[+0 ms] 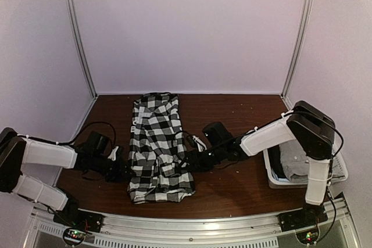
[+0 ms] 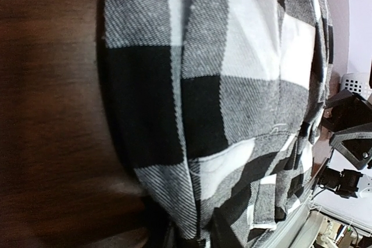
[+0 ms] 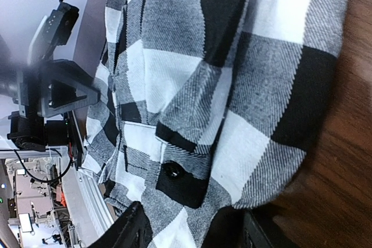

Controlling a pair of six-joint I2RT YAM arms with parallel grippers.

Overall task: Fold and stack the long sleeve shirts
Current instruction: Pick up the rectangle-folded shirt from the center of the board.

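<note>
The black-and-white checked long sleeve shirt (image 1: 156,143) lies folded into a long strip down the middle of the brown table (image 1: 238,114). My left gripper (image 1: 123,169) sits low at the strip's left edge. In the left wrist view the checked cloth (image 2: 232,56) fills the middle of the frame and gathers into a pinch at the left gripper (image 2: 192,240). At the right edge my right gripper (image 1: 189,161) has its black fingers (image 3: 131,230) spread wide, with the checked cloth (image 3: 232,56) and a black button (image 3: 172,171) between them. A grey shirt (image 1: 296,164) lies in the basket.
The white lattice basket (image 1: 279,183) stands at the table's right edge beside the right arm's base. A metal rail (image 1: 203,225) runs along the near edge. White walls with upright posts (image 1: 81,45) close in the back and sides.
</note>
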